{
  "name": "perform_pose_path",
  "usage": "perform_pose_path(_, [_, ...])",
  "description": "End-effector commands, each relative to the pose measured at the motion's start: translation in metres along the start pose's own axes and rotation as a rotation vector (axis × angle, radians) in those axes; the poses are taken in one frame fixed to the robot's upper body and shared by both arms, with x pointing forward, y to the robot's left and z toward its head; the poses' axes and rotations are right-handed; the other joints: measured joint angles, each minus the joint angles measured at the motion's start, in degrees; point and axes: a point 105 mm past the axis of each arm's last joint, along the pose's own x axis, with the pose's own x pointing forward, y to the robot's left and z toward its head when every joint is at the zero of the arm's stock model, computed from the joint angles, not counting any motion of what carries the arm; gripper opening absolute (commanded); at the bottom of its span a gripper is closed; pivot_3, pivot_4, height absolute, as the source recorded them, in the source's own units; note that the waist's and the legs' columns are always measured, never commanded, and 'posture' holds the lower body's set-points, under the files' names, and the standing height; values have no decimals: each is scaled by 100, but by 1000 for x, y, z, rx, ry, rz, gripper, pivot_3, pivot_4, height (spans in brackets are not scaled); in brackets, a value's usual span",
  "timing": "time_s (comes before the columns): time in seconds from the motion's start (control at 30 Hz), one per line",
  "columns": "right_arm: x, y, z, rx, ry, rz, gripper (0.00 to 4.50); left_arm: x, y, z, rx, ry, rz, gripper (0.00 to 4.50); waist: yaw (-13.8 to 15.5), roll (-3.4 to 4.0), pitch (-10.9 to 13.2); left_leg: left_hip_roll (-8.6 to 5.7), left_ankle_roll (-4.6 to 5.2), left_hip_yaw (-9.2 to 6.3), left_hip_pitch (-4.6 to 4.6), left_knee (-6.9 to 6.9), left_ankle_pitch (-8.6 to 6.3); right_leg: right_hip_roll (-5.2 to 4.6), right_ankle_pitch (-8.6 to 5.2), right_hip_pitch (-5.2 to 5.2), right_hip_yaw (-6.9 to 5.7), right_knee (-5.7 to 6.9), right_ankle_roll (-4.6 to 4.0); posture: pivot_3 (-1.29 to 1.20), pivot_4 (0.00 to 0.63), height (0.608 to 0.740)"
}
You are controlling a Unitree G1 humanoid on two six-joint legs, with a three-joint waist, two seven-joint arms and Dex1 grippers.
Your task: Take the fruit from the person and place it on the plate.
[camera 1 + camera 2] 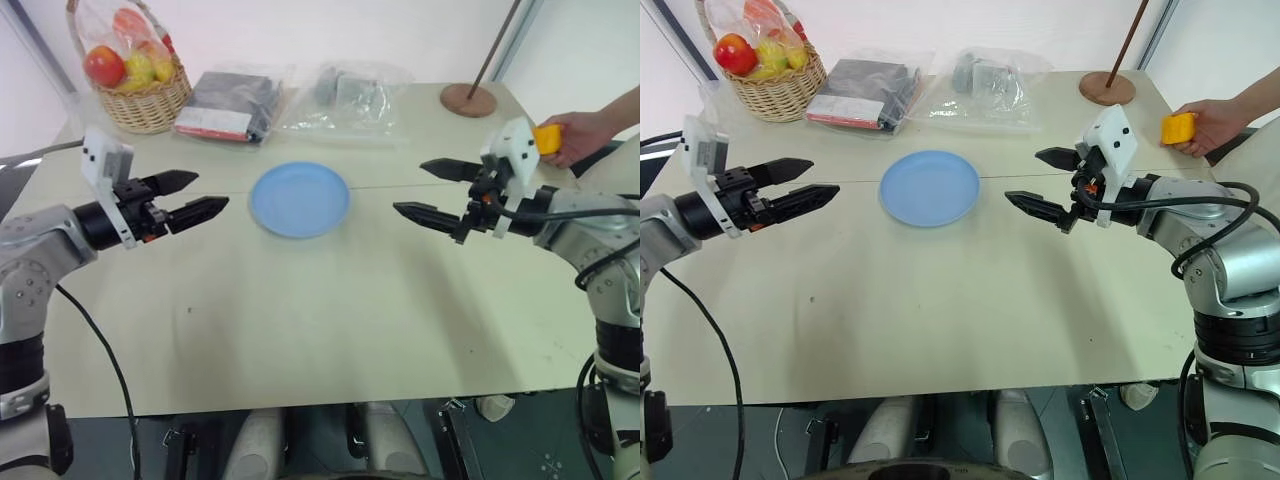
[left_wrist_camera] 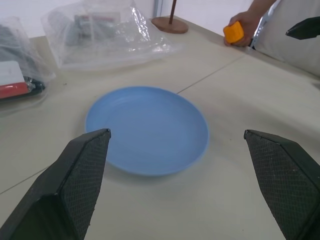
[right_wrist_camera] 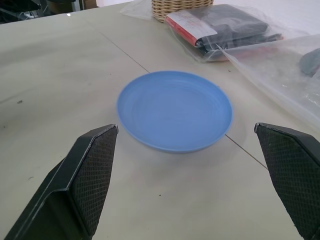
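On the beige table (image 1: 940, 300) the light-blue plate (image 1: 930, 187) sits bare between your two arms — left gripper (image 1: 800, 182) and right gripper (image 1: 1045, 180) both hover with fingers spread wide, holding nothing. The orange-yellow fruit (image 1: 1178, 128) is in the person's hand (image 1: 1212, 125) at the table's far right edge — well apart from your right gripper.

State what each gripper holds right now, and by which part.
Nothing: left gripper and right gripper are open and empty. The fruit is in the person's hand, gripped at its far side.
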Motion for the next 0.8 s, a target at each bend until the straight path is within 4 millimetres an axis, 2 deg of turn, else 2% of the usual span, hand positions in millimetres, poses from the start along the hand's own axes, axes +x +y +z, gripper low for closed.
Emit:
perform_pose_path(0.03, [-5, 2, 15, -50, -34, 0, 4500, -6, -4, 11, 45, -21, -1, 4475, 0, 0, 0, 0, 0, 0, 0, 0, 0, 0, 0, 0, 0, 0, 0, 0, 150, 740])
perform_pose_path(0.23, [-5, 2, 15, -48, -34, 0, 4500, -10, -6, 15, 17, -43, -9, 4475, -1, 0, 0, 0, 0, 0, 0, 0, 0, 0, 0, 0, 0, 0, 0, 0, 150, 740])
perform_pose_path(0.8, [-3, 2, 16, -52, -40, 0, 4500, -12, -6, 10, 24, -17, 3, 4475, 0, 0, 0, 0, 0, 0, 0, 0, 0, -6, 0, 0, 0, 0, 0, 0, 150, 740])
